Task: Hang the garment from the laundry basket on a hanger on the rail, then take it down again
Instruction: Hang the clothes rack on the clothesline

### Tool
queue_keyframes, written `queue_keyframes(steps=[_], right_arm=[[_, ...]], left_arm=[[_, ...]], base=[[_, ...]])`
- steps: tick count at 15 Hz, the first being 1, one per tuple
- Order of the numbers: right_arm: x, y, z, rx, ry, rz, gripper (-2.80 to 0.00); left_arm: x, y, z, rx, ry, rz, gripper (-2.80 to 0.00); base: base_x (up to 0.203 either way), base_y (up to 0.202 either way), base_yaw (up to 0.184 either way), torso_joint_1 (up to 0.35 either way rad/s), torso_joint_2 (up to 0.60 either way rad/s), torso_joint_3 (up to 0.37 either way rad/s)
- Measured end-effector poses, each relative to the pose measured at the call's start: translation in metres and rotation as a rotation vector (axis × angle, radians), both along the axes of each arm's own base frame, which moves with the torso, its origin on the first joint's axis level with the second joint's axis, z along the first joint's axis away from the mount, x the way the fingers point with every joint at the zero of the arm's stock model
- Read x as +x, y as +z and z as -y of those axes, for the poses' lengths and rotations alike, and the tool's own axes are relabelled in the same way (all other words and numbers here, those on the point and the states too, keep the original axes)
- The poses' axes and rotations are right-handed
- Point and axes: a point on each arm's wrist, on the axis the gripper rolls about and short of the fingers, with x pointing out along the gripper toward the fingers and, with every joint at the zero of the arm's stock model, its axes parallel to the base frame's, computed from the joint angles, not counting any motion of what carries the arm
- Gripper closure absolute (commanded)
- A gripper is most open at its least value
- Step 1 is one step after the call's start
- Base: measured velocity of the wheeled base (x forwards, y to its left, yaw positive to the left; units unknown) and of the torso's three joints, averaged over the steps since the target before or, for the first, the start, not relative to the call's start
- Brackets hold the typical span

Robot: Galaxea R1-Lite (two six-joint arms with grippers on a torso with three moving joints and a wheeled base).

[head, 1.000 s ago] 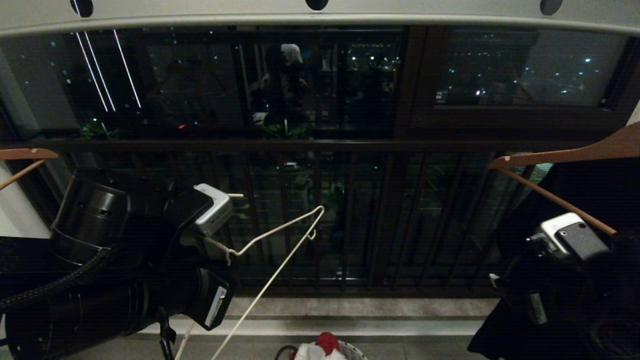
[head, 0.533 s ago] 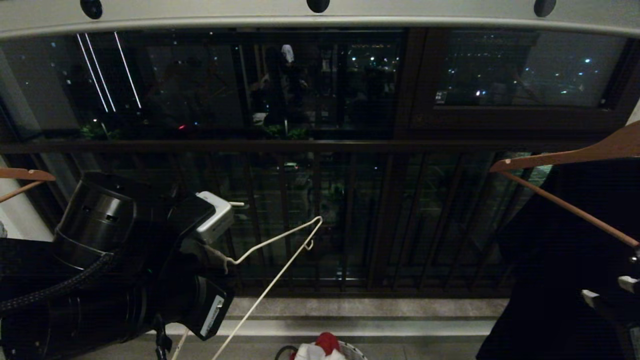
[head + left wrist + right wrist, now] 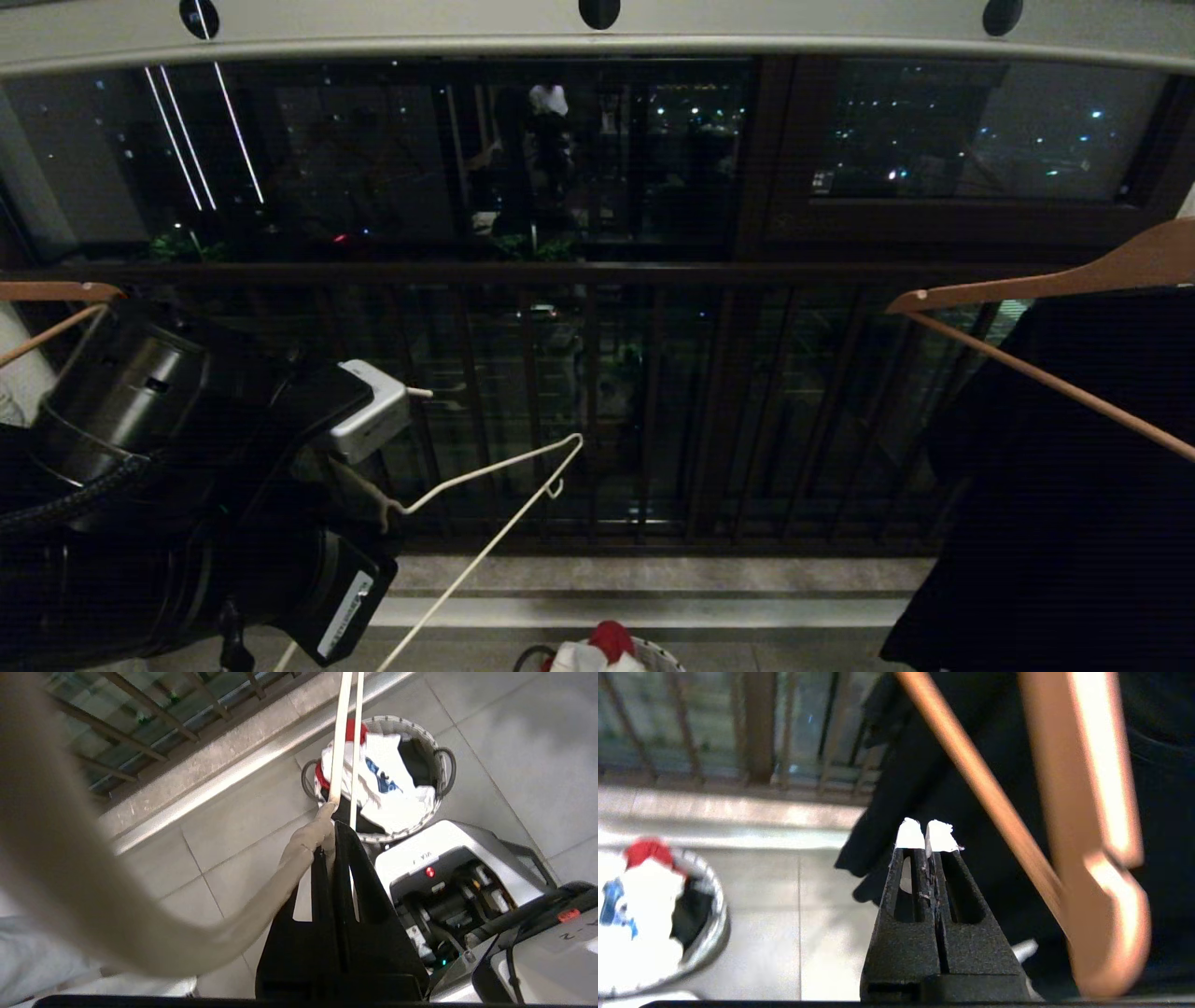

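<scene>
- Head view: left tool (image 3: 378, 504) clamps the hanger (image 3: 485, 476) well below the rail (image 3: 597, 37); nothing hung yet
- Left wrist view: only here the garment (image 3: 387, 788) shows whole, in the laundry basket (image 3: 441, 784)
- Right wrist view: right tool (image 3: 924, 835) pressed together, empty, beside a wooden hanger (image 3: 1087, 812)

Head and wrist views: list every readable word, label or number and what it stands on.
Blue print on the garment in the laundry basket: too crumpled to read.
Marking on the robot base: too small.
White sticker on the left arm: too small.
Nothing legible.
</scene>
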Motion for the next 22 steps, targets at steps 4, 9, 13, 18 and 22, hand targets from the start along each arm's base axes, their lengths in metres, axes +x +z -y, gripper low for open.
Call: queue_keyframes(steps=[4, 9, 13, 18, 22], right_arm=[[-0.035, 0.001, 0.006, 0.024, -0.106, 0.113, 0.0], [-0.063, -0.001, 0.007, 0.083, -0.145, 0.264, 0.0], [-0.072, -0.006, 0.002, 0.093, -0.172, 0.289, 0.0], [-0.076, -0.032, 0.0, 0.156, -0.064, 0.258, 0.0], [-0.076, -0.078, -0.002, 0.205, 0.088, 0.237, 0.0]], left_arm=[[-0.002, 0.004, -0.002, -0.006, 0.007, 0.018, 0.0], [-0.002, 0.005, -0.002, 0.002, 0.026, 0.033, 0.0], [-0.001, 0.005, -0.002, 0.003, 0.029, 0.035, 0.0], [-0.011, 0.017, -0.01, -0.03, 0.029, 0.083, 0.0], [-0.021, 0.028, -0.019, -0.05, 0.03, 0.107, 0.0]], base=[[0.0, 0.0, 0.0, 0.0, 0.0, 0.0], [0.0, 0.0, 0.0, 0.0, 0.0, 0.0], [0.0, 0.0, 0.0, 0.0, 0.0, 0.0], [0.0, 0.0, 0.0, 0.0, 0.0, 0.0], [0.0, 0.0, 0.0, 0.0, 0.0, 0.0]])
